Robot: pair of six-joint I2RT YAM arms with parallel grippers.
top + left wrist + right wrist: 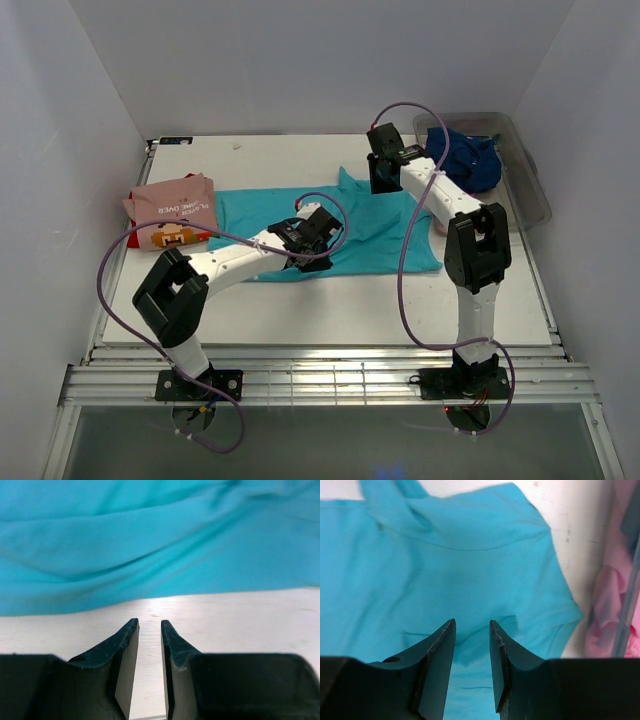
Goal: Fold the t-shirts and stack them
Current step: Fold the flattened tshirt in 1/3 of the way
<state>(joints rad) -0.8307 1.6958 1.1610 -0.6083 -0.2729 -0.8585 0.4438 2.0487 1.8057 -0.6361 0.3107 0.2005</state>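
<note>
Progress: early, by my reading. One salmon-pink shirt [172,208] lies folded at the far left of the table [300,310]. The turquoise shirt [360,240] is spread flat mid-table, rumpled, no fold made yet. A navy shirt [465,158] sits in the tub [530,195] at far right, waiting its turn.

Left gripper [149,622]: fingers a narrow slit apart, nothing between them, low over bare table just short of the turquoise shirt's near edge. Right gripper [472,622]: fingers a little wider apart, also empty, above the cloth near a sleeve.

View differences: the overhead alone shows the folded shirt and both arms' layout. The left wrist view alone shows the gap between fingertips and hem. The right wrist view picks up bright pink cloth [610,605] at the tub wall, which I can't make out clearly from overhead.
</note>
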